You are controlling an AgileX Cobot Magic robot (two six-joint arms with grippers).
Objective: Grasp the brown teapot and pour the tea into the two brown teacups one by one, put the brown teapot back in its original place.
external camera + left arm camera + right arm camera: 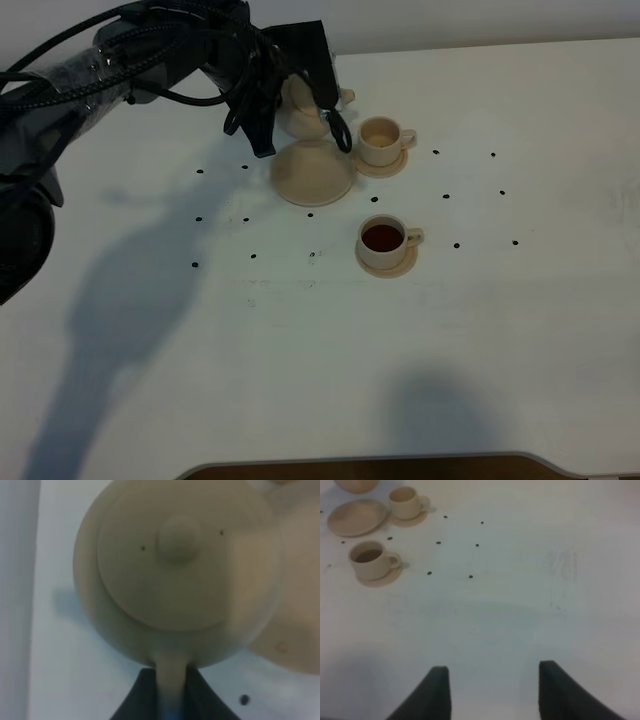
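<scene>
the brown teapot (298, 110) is at the far side of the white table (500, 330), held by the left gripper (170, 701). the gripper's two dark fingers (137, 700) are closed tight on the teapot's loop handle (171, 672). the lid with the round knob (177, 542) is on. the teapot is just past the far edge of the big round plate (312, 178), not on it. its short spout (345, 97) points right, toward the far cup (380, 137). that cup sits on a little saucer (395, 166) just right of the plate and looks pale inside. the near cup (383, 240) sits on another saucer (400, 268) and has dark tea in it. small black dots (446, 196) lie around them. the right gripper (492, 690) is well apart from the cups, over the table. its fingers are wide apart with nothing between them.
</scene>
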